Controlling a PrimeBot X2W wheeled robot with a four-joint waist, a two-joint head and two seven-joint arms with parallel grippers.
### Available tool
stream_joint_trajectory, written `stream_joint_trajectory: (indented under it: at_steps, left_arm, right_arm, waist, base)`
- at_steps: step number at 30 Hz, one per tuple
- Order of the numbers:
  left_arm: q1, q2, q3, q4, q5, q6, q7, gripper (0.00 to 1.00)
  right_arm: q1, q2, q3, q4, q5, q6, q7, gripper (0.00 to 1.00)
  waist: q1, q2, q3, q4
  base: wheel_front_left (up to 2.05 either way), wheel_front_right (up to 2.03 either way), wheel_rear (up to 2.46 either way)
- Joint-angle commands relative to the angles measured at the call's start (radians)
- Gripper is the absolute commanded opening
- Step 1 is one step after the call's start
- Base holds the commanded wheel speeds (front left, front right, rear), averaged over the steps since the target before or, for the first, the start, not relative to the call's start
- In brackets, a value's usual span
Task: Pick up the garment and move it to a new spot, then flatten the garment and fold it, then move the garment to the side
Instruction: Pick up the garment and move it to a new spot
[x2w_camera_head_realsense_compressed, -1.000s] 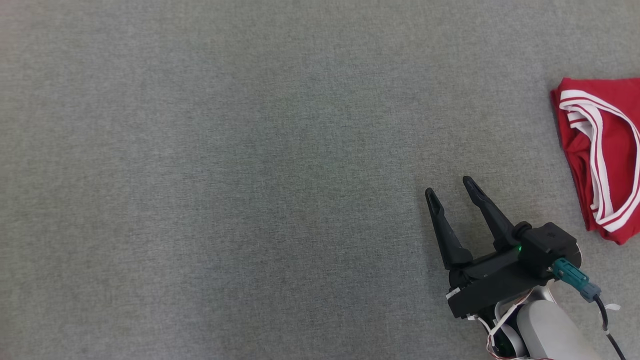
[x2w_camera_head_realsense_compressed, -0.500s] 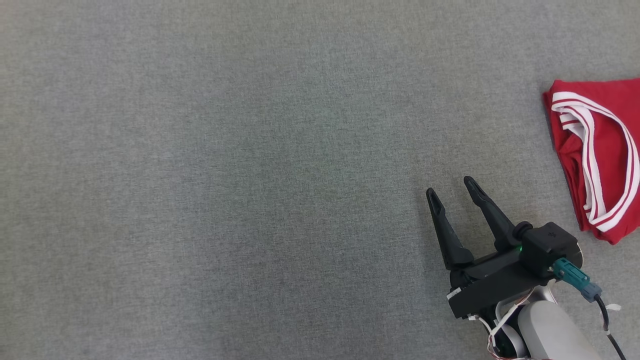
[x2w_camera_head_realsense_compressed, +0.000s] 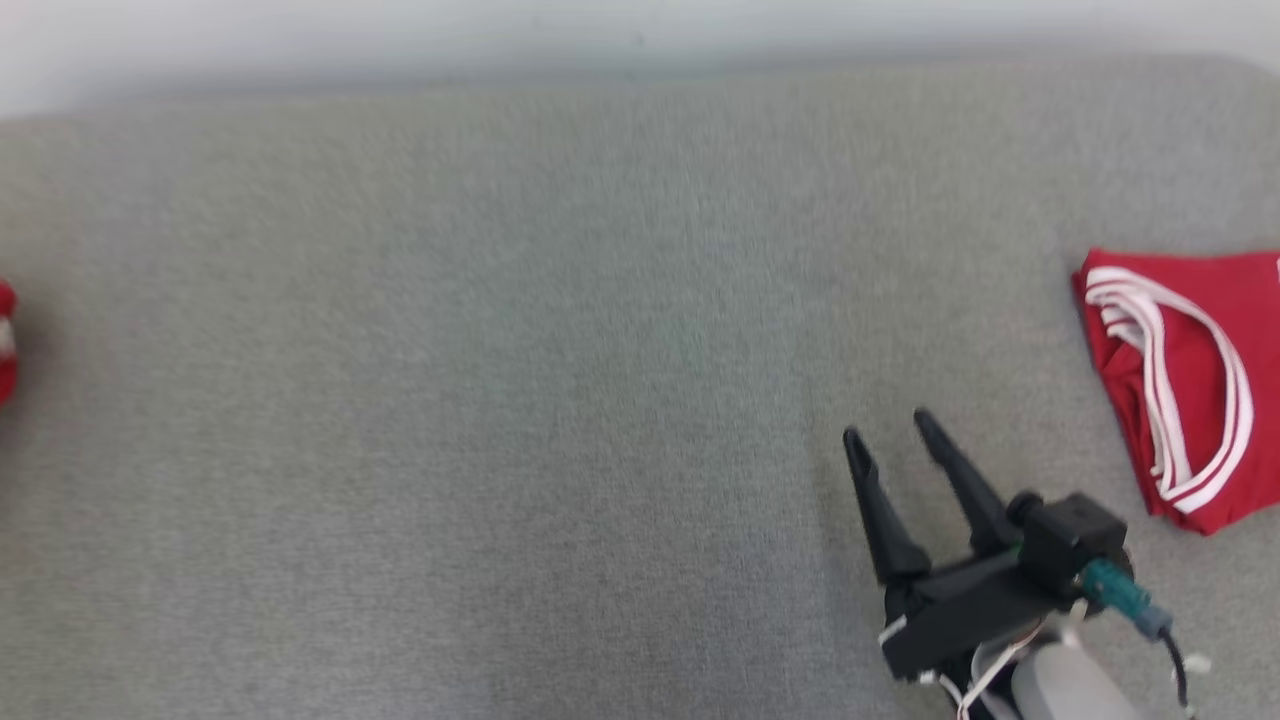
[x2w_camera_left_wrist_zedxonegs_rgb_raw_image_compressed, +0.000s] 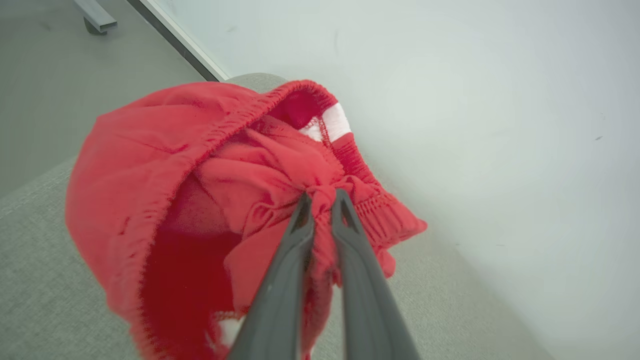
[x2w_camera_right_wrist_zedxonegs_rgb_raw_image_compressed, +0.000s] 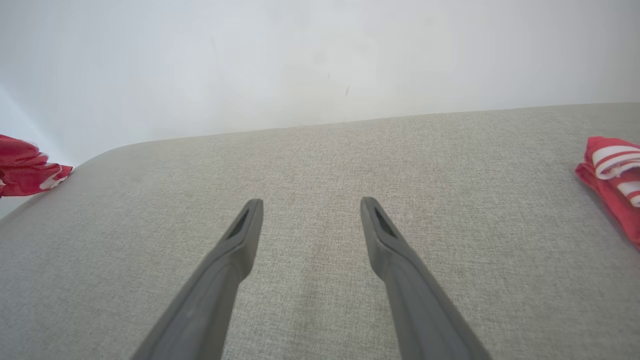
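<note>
i'm looking at a bench (x2w_camera_head_realsense_compressed: 560, 400) covered in grey woven cloth. its far edge runs along a pale wall (x2w_camera_head_realsense_compressed: 640, 30), and its far left corner is rounded. a folded red garment (x2w_camera_head_realsense_compressed: 1190, 400) with white stripes lies flat on the right side. a bunched red garment (x2w_camera_head_realsense_compressed: 5, 350) shows at the left edge; i can't tell whether it rests on the cloth.

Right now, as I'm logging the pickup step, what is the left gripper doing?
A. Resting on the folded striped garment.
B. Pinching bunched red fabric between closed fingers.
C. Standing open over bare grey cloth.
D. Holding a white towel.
B: the left wrist view shows the left gripper shut on a bunched fold of the red garment; the right gripper is the one open over the grey surface.
</note>
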Motion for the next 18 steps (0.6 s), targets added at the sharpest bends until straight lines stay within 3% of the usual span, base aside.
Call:
stream_joint_trajectory:
  at_steps: [1, 9, 18]
  left_arm:
    - [-0.012, -0.004, -0.006, -0.028, -0.008, 0.000, 0.006, 0.00]
    - [-0.070, -0.100, -0.125, -0.277, -0.040, 0.021, 0.104, 0.00]
    - [-0.048, -0.267, -0.286, -0.507, -0.084, 0.039, 0.172, 0.00]
  right_arm:
    - [0.023, 0.006, 0.002, 0.008, 0.013, -0.002, -0.007, 1.00]
    - [0.060, 0.017, 0.005, 0.049, 0.022, -0.002, -0.025, 1.00]
    - [0.094, 0.011, -0.014, 0.047, 0.021, -0.002, -0.019, 1.00]
  waist:
    - [0.0001, 0.0000, -0.094, 0.028]
    - [0.0001, 0.0000, -0.209, -0.005]
    - [0.0001, 0.0000, -0.241, -0.124]
  base:
    - [0.00, 0.00, 0.00]
    - [0.00, 0.00, 0.00]
    - [0.00, 0.00, 0.00]
